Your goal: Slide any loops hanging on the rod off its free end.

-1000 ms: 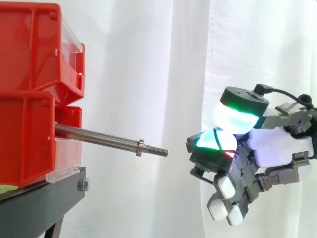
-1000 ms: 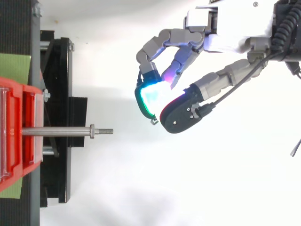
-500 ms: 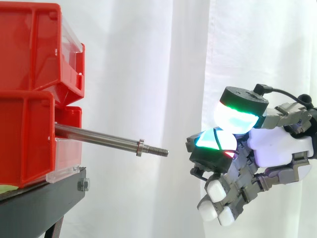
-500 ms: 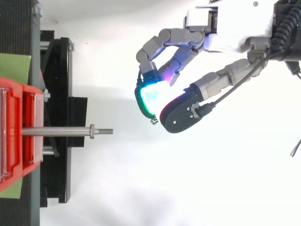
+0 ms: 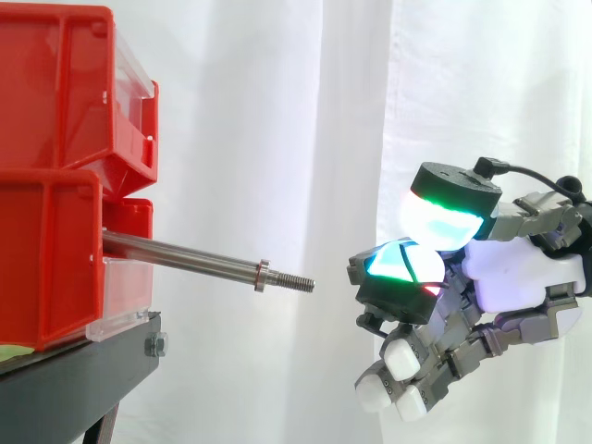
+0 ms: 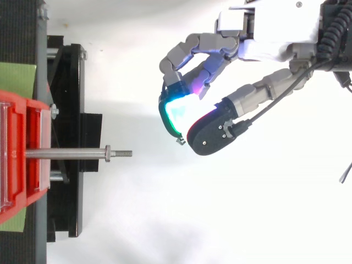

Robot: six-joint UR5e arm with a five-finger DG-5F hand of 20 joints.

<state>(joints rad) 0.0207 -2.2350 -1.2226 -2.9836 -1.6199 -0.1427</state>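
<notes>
Steel rod (image 5: 180, 256) juts from the red bins (image 5: 51, 259) toward 3 o'clock, carrying no loop. Your hand (image 5: 523, 273), at 3 o'clock beyond its tip, is curled on nothing; confirm the shaft is bare before reaching in.

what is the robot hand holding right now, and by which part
Nothing. The hand has curled fingers with nothing visible between its glowing pads, and it hangs clear of the bare steel rod sticking out from the red plastic bins.

Red bins (image 5: 55, 176), silver rod (image 5: 185, 259), black stand (image 5: 74, 379), white curtain (image 5: 277, 139), cyan-green fingers (image 5: 442, 220)
</notes>
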